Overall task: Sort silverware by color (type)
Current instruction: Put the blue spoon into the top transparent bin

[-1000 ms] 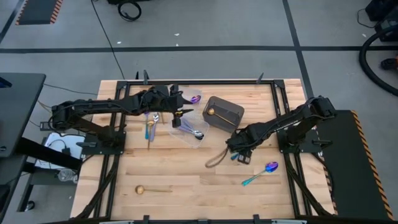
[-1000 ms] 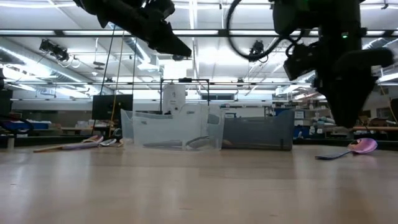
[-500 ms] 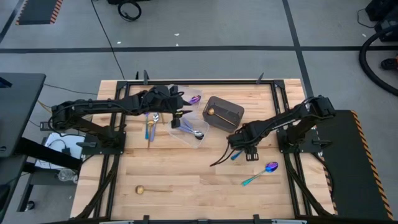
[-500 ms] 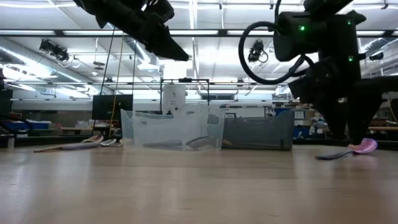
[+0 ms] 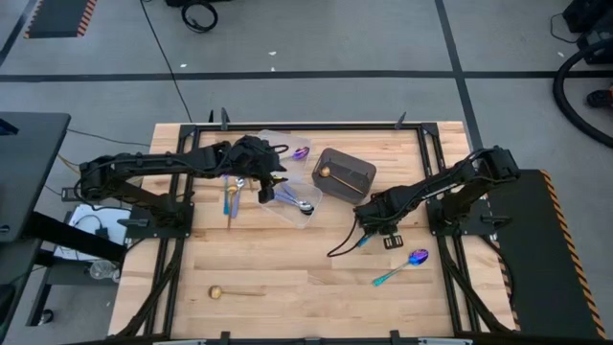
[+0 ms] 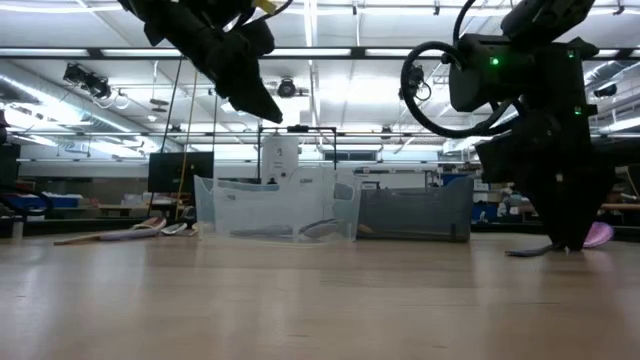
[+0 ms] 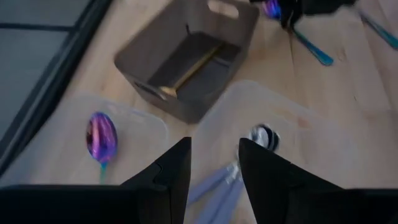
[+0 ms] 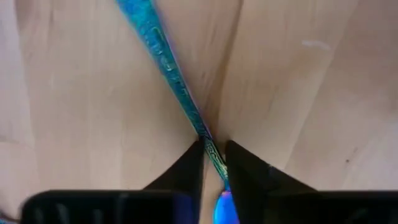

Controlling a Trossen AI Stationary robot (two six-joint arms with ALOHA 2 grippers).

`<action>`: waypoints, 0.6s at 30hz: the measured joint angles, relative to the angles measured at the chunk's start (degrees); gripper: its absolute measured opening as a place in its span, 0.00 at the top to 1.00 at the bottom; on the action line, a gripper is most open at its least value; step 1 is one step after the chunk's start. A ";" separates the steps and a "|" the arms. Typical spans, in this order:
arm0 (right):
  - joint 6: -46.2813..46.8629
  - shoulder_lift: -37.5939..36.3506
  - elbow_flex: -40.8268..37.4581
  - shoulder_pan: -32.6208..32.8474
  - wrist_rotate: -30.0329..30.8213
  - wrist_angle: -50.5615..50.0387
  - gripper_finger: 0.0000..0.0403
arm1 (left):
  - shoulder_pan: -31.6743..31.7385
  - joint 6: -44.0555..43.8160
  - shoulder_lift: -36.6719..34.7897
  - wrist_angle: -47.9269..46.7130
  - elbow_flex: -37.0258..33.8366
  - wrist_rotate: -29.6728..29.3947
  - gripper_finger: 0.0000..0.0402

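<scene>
The right gripper [image 8: 213, 163] pinches the neck of a teal-handled spoon [image 8: 168, 78] between its fingertips [image 8: 189, 165], the handle running straight out ahead of the claw over bare wood, a grip that likely suits lifting it toward its own kind. Just beyond that claw lies a second purple-blue spoon [image 5: 406, 264], and farther off a gold spoon [image 5: 233, 291] waits alone on the table [image 5: 287, 307]. Across the table the left gripper [image 7: 214, 163] hovers with fingers slightly parted and empty above a clear tub [image 7: 323, 134] holding lavender-handled spoons [image 7: 224, 183], with another iridescent spoon [image 7: 101, 138] beside it and, farther ahead, the dark bin [image 7: 186, 59] holding a gold spoon.
</scene>
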 joint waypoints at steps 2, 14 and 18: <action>-0.47 0.00 -0.02 0.00 -0.50 0.25 0.90 | -1.28 1.11 -0.04 -0.66 -0.30 0.42 0.65; 2.59 0.58 2.21 1.49 -1.82 -1.78 0.96 | -3.18 -1.88 -0.11 5.72 -6.65 5.41 0.65; 2.77 0.56 4.92 1.72 -5.57 -0.78 0.97 | -3.14 -4.78 -0.11 5.81 -6.69 5.38 0.65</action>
